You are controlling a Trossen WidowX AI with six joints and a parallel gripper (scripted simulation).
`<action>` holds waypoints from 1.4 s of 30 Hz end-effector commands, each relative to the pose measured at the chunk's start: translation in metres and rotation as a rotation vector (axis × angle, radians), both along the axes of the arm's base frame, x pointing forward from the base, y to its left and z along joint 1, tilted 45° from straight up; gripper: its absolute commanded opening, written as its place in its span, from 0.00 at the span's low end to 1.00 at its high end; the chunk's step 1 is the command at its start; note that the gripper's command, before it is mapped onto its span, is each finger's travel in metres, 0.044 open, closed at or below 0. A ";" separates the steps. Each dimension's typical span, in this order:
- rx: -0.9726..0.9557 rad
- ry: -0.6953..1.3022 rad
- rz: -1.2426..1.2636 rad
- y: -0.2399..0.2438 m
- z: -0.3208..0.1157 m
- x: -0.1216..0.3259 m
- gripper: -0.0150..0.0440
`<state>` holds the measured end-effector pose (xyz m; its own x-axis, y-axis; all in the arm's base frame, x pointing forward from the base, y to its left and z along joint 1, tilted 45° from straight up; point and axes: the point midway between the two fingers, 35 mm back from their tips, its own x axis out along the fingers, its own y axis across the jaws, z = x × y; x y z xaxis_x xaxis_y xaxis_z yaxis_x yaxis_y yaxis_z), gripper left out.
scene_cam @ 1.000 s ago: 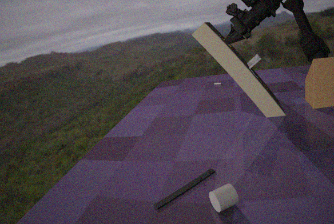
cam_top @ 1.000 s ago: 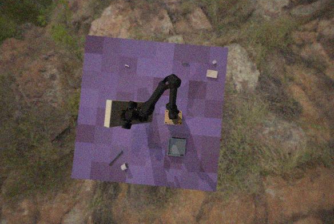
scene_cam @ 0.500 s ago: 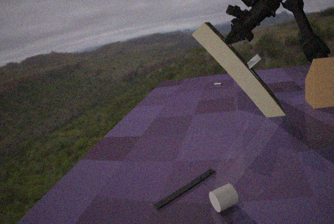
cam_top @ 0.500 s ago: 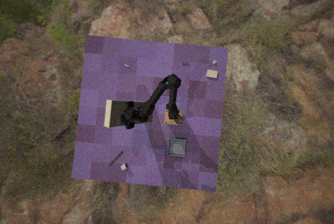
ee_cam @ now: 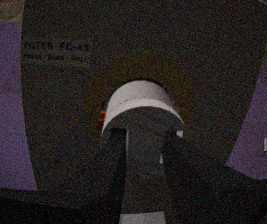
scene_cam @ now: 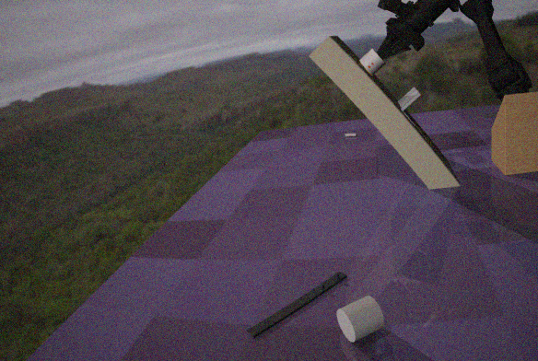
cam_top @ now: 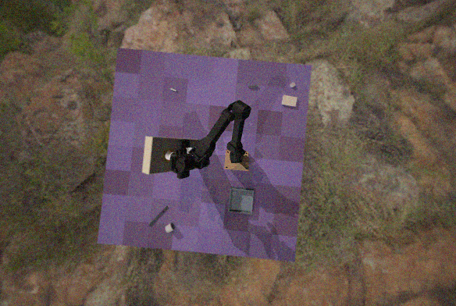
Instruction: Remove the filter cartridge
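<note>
The round filter cartridge (cam_top: 169, 155) (scene_cam: 369, 63) (ee_cam: 140, 92) is white, with small red marks on its side. It stands out from the dark face of the tilted service panel (cam_top: 159, 145) (scene_cam: 391, 119) (ee_cam: 59, 110). Whether its inner end is fully clear of the hole cannot be told. My gripper (scene_cam: 382, 52) (ee_cam: 144, 137) is shut on the cartridge, with its fingertips at the outer face; the slots are hidden behind them. The grey tray (cam_top: 230, 200) lies apart from the panel, in the lower middle of the top view, and shows no cartridge in it.
A white block (cam_top: 189, 150) (scene_cam: 409, 98) sticks out of the panel lower down. The orange base block (cam_top: 234, 166) (scene_cam: 520, 134) is under the arm. A dark bar (cam_top: 158, 215) (scene_cam: 297, 305) and a white cylinder (cam_top: 169, 228) (scene_cam: 361, 319) lie on the table. A cream block (cam_top: 289, 101) is at the far right.
</note>
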<state>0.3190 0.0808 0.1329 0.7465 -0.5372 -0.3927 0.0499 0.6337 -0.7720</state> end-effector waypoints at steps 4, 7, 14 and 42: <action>0.017 -0.016 0.008 0.013 0.011 -0.020 0.25; 0.017 -0.016 0.008 0.013 0.011 -0.020 0.25; 0.017 -0.016 0.008 0.013 0.010 -0.021 0.25; 0.015 -0.012 0.006 -0.026 -0.037 -0.059 0.30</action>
